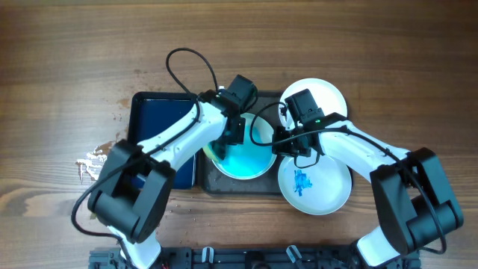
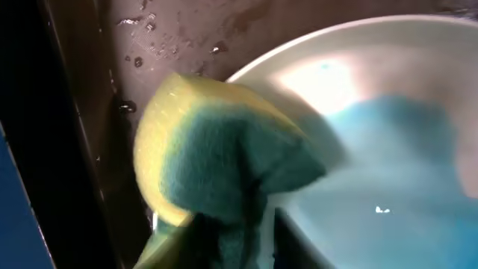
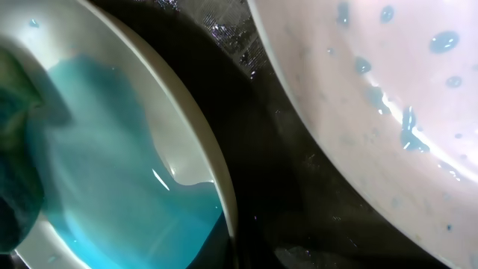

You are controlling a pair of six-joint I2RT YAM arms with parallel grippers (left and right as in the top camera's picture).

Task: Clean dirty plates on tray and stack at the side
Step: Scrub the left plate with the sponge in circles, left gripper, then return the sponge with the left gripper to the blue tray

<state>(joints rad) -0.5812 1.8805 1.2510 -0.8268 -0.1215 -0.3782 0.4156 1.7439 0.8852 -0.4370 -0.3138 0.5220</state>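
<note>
A white plate holding a pool of pale blue water sits tilted in the dark grey tray. My left gripper is shut on a yellow and green sponge and presses it against that plate's left rim. My right gripper is at the plate's right rim and appears shut on it. A second plate with blue smears lies at the tray's front right. A third white plate lies at the back right.
A smaller dark blue tray lies just left of the grey tray. A wet, shiny patch is on the brown wood tabletop at the left. The grey tray's floor is wet.
</note>
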